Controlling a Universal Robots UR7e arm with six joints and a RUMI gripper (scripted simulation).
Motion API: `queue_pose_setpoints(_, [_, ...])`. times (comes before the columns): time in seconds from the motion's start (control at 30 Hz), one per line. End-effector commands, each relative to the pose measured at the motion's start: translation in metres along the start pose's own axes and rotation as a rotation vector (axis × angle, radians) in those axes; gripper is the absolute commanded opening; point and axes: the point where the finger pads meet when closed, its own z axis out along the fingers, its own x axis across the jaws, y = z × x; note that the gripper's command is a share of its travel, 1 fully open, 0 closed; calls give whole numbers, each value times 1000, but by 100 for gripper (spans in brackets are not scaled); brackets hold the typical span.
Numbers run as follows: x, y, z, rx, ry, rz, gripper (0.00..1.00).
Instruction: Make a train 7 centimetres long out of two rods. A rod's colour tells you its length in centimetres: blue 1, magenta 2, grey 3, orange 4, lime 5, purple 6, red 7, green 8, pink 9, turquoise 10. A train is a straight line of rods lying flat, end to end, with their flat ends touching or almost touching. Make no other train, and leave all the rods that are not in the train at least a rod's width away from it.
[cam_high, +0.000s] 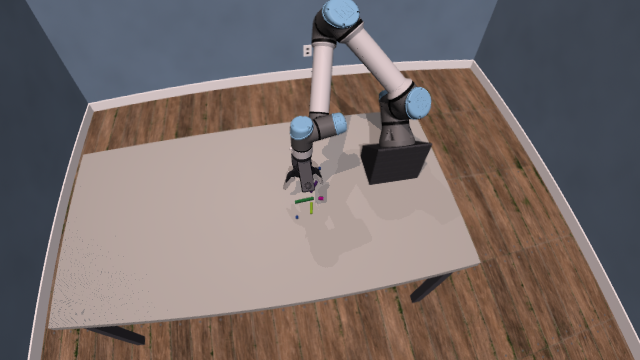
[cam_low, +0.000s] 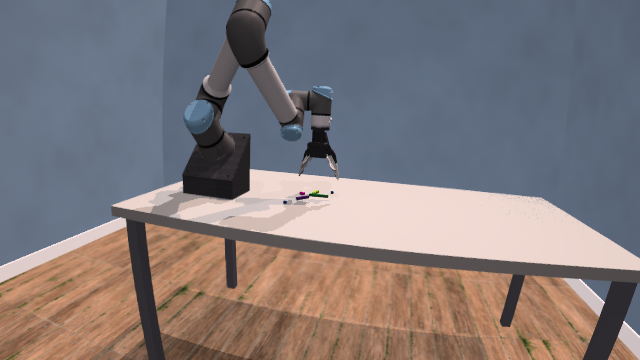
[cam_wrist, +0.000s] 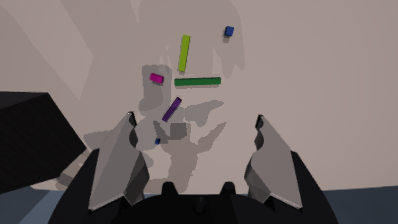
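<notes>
My gripper (cam_wrist: 197, 114) is open and empty, hanging well above the table; it also shows in the top view (cam_high: 303, 179) and the exterior view (cam_low: 319, 167). Below it lie several rods flat on the table. A purple rod (cam_wrist: 171, 109) lies at a slant nearest the fingers. A green rod (cam_wrist: 197, 81) lies crosswise beyond it. A lime rod (cam_wrist: 184, 53) lies beyond the green one, at a right angle to it. A magenta rod (cam_wrist: 157, 78) lies left of the green rod. One blue rod (cam_wrist: 229, 31) lies far off, another blue rod (cam_wrist: 157, 141) close by the left finger.
The arm's black base block (cam_high: 395, 160) stands on the table behind the rods and shows at the left of the wrist view (cam_wrist: 30, 135). The rods sit in a tight cluster (cam_low: 312, 195) near the table's middle.
</notes>
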Motion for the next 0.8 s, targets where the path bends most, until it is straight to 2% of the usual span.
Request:
queue_pose_setpoints(0.0, [0, 0, 0, 0, 1, 0, 100])
queue_pose_setpoints(0.4, [1, 0, 0, 0, 1, 14, 100])
queue_pose_setpoints(0.77, [5, -4, 0, 1, 1, 129, 100])
